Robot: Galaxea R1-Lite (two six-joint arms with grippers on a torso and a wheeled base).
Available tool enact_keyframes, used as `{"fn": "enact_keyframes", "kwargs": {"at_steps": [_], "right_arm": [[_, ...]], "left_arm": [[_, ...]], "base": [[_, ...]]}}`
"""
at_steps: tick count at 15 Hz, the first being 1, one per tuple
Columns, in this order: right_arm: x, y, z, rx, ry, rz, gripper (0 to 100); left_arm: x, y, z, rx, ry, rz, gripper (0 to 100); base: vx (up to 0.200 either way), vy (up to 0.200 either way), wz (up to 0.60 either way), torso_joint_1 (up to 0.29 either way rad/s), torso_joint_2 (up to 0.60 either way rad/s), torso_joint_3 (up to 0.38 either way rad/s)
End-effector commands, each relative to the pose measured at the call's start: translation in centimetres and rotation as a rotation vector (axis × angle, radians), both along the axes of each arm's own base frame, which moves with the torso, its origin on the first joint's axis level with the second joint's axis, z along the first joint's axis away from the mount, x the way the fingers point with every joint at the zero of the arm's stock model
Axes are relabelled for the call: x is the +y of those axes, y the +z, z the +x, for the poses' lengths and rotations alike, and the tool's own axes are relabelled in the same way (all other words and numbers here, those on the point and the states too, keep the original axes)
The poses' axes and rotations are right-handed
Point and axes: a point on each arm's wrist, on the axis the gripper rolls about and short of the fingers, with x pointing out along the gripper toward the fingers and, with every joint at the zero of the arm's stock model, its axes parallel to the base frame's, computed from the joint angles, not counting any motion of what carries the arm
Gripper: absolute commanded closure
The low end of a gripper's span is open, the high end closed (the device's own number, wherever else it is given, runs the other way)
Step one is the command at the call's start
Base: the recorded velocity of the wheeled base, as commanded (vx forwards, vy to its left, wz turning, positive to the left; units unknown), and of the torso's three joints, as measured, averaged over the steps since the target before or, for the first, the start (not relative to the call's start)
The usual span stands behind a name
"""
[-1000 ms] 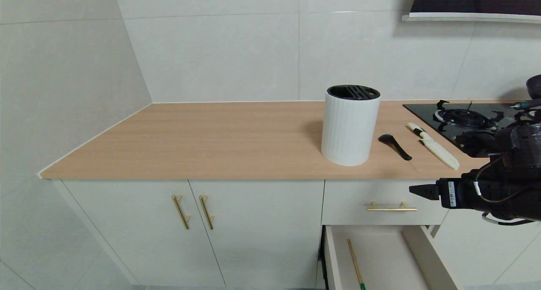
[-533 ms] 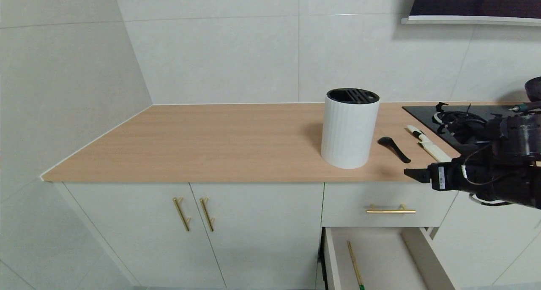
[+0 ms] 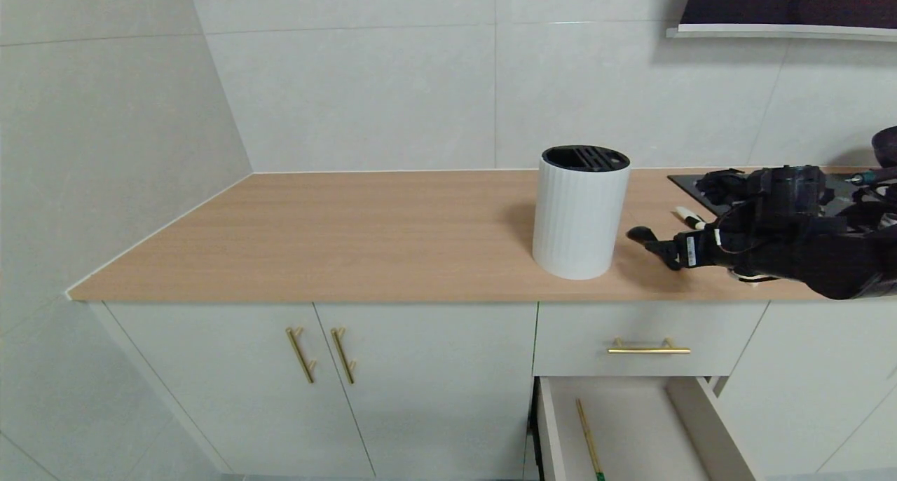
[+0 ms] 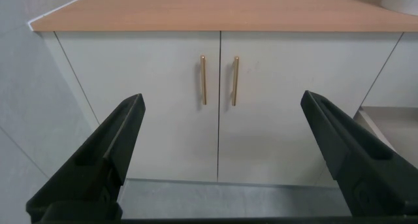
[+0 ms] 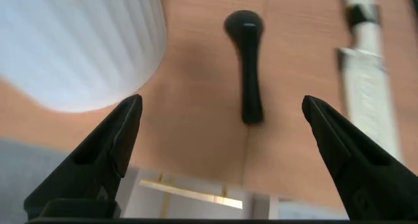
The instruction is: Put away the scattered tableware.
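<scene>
While the right claw point(image 5: 223, 149) is hovering wide open over the black spoon point(image 5: 247, 70), which is lying near the counter's point(image 3: 350, 235) front edge between the white holder point(image 3: 578, 214) and the knife point(image 5: 369, 80), the pick-up is apparently just starting. The next move is calling for the claw to drop, straddle the handle and close.

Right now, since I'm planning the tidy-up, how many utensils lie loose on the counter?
2: a black spoon just right of the holder, and a white knife farther right. Something could lie hidden behind the holder.
</scene>
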Motion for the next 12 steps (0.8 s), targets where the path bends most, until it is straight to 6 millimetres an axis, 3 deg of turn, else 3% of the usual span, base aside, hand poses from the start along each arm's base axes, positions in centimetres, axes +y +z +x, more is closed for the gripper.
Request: {"fn": "enact_keyframes", "kwargs": {"at_steps": [1,12], "right_arm": [[-0.7,-3.6,2.4,0.063,0.001,0.003,0],[-2.1,-5.3,4.3,0.076,-0.027,0.013,0]], "left_arm": [[0.0,0.0,0.0,0.0,-0.001,0.0,0],[0.0,0.0,0.0,0.0,0.0,0.0,0]], "base": [[0.0,0.0,0.0,0.0,0.0,0.0],[0.0,0.0,0.0,0.0,0.0,0.0]]}}
